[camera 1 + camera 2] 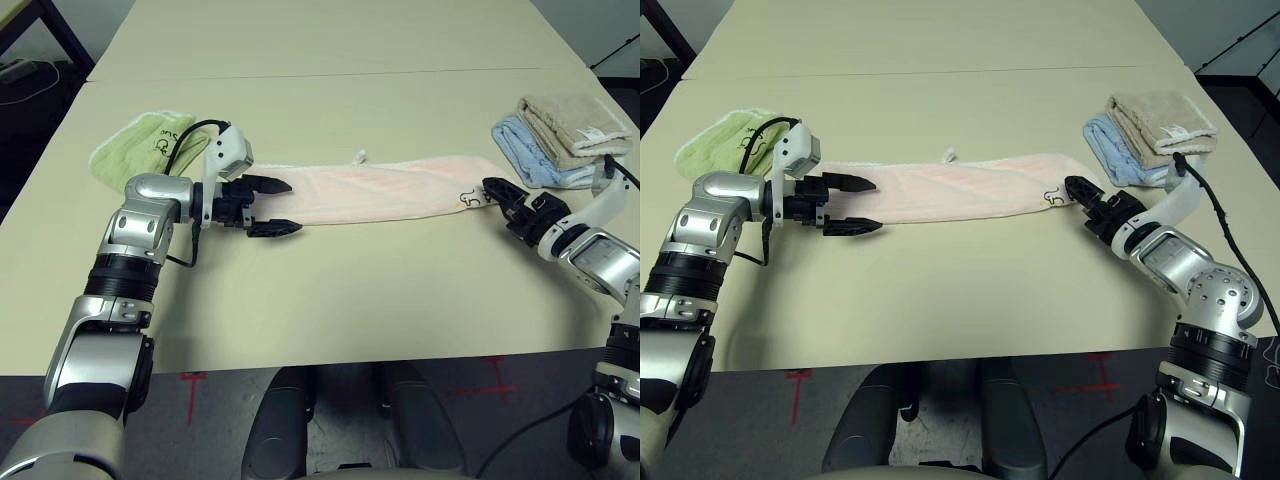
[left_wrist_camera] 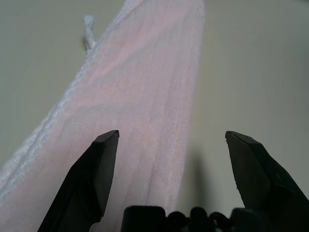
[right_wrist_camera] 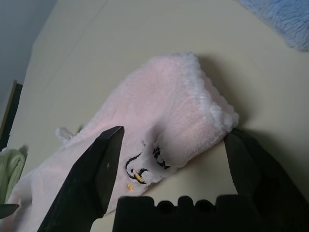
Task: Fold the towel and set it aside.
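Observation:
The towel [image 1: 380, 190], pale pink, lies as a long narrow strip across the middle of the table, with dark embroidery at its right end [image 3: 145, 166] and a small loop on its far edge. At the strip's left end my left gripper [image 1: 295, 207] is open just above the cloth, its fingers spread across the strip's width [image 2: 145, 96]. My right gripper [image 1: 497, 197] is low at the right end. Its fingers stand apart on either side of the embroidered corner [image 3: 169, 121], with the cloth between them and not pinched.
A light green towel [image 1: 140, 145] lies folded behind my left arm. Folded beige [image 1: 575, 122] and blue [image 1: 530, 150] towels are stacked at the far right, just behind my right arm. A seam [image 1: 330, 73] crosses the table further back.

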Motion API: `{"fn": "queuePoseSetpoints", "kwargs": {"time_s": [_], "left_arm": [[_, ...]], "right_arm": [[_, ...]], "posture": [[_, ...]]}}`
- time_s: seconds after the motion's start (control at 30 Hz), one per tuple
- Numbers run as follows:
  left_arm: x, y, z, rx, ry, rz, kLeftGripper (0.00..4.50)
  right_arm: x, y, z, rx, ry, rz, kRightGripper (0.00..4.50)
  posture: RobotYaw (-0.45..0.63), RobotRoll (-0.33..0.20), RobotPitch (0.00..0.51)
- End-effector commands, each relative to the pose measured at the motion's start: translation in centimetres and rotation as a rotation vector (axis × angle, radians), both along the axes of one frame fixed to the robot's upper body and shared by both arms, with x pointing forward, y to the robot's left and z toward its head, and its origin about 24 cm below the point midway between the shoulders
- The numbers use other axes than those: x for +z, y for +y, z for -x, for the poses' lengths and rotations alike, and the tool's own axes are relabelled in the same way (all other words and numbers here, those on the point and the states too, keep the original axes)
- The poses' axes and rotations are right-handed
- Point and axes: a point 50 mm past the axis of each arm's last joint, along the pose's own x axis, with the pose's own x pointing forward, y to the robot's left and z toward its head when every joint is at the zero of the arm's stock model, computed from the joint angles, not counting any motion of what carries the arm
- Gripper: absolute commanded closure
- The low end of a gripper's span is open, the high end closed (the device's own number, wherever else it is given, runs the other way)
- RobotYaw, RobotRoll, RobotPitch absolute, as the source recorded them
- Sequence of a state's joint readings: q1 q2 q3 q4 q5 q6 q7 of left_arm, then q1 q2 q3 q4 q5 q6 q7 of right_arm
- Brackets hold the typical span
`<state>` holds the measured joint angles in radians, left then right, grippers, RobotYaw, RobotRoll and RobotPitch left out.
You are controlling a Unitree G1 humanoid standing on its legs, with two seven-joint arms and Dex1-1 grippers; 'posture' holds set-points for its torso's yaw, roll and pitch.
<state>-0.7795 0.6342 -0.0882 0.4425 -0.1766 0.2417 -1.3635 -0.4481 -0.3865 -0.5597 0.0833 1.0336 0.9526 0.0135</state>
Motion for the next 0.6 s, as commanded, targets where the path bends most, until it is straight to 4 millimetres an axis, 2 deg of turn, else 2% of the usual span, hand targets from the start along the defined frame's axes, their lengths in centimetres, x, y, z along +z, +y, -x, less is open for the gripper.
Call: {"fn": "queuePoseSetpoints", "kwargs": {"time_s": [0.03, 0.3, 0.6], "left_arm": [[0.10, 0.10, 0.15, -0.003, -0.001, -0.006, 0.00], [0.04, 0.27, 0.31, 0.004, 0.002, -0.006, 0.00], [0.04, 0.51, 0.43, 0.017, 0.011, -0.006, 0.00]], "right_arm": [[-1.15, 0.05, -0.17, -0.012, 0.051, -0.004, 1.24], [-1.19, 0.34, -0.81, -0.012, 0.045, -0.002, 4.40], [-1.38, 0.09, -0.55, -0.037, 0.020, 0.009, 4.48]], "posture": [[-0.04, 0.000, 0.238], [-0.03, 0.000, 0.237], [-0.03, 0.000, 0.232]]}}
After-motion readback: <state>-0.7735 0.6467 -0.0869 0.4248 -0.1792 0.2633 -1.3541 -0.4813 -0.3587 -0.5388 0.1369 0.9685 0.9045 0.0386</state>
